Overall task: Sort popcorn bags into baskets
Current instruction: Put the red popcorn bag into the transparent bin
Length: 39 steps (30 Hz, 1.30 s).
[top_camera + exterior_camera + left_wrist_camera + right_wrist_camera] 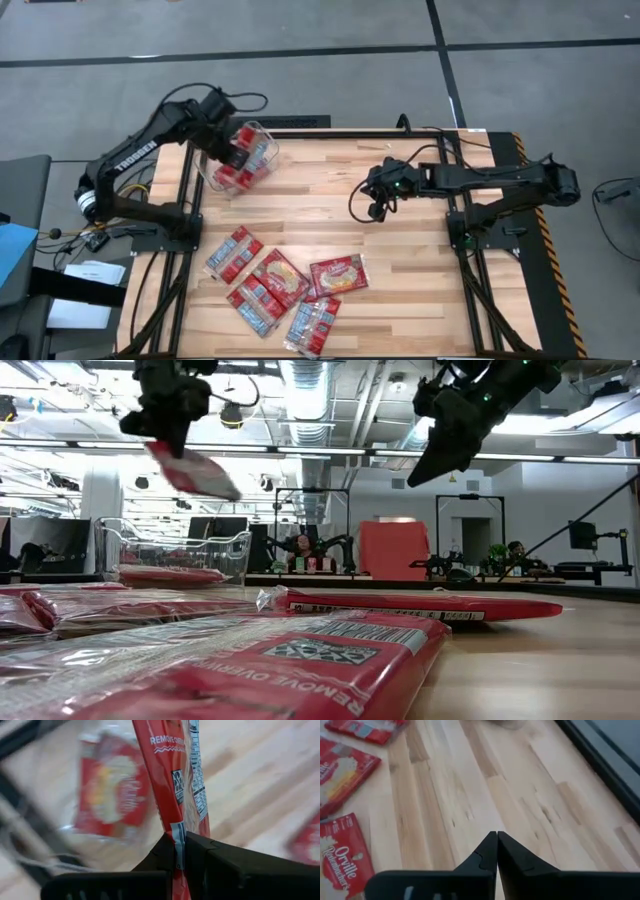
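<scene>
The butcher-block table (420,260) took up most of the scene, its dark frame showing along the edges. From the high view, the left arm reached in from nine o'clock toward the table's eleven o'clock corner, and the right arm stretched in from three o'clock toward the middle.

The clear plastic bin (262,135) sat at that eleven o'clock corner, with red packets already lying inside it. In the low view its thin walls (235,545) stood well back on the table, with a packet flat in the bottom.

A loose cluster of popcorn bags (275,285) lay toward six o'clock, about five of them, some overlapping, some showing a tan oval picture and others white-grey panels. One of them, the bag with the tan oval (338,275), lay at the cluster's three o'clock side.

The left end effector (232,152) hung over the bin, clamped tight on one popcorn bag (172,775); in the left wrist view its fingers (200,855) pinched the packet's edge. The low view showed that held bag (195,472) tilted in the air above the bin.

The right end effector (497,845) hovered above bare wood near the table's centre, its fingers pressed together and holding nothing.
</scene>
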Tool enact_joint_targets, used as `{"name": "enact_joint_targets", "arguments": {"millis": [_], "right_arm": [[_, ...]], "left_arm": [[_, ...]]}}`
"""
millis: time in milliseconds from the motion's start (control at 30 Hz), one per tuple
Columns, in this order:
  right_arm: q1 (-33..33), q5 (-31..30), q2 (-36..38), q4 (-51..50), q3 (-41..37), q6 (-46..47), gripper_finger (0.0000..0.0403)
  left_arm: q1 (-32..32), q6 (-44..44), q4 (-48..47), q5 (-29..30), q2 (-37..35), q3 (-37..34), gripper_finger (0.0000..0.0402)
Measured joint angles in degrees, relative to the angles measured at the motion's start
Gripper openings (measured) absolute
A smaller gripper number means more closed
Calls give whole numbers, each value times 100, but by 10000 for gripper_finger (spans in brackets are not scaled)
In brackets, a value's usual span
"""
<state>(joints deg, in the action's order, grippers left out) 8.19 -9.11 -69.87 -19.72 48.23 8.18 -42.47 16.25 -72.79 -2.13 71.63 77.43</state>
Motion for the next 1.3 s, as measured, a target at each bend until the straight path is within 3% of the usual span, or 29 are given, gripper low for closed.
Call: {"name": "enact_joint_targets", "arguments": {"millis": [200, 400, 867, 1067, 1300], "right_arm": [[2, -3, 11, 29, 0, 85, 33], [-8, -2, 11, 24, 0, 100, 22], [-42, -17, 11, 6, 0, 142, 37], [-42, -6, 13, 1, 0, 140, 31], [-22, -4, 13, -21, 0, 78, 62]], "left_arm": [[-678, -850, -120, 543, 75, -12, 0], [-1009, -1443, 17, 616, 242, -307, 0], [-1028, -2342, 692, 492, 1009, -1065, 7], [-998, -2591, 985, 168, 1132, -1093, 84], [-1001, -2321, 865, 1594, 1133, -922, 185]]}}
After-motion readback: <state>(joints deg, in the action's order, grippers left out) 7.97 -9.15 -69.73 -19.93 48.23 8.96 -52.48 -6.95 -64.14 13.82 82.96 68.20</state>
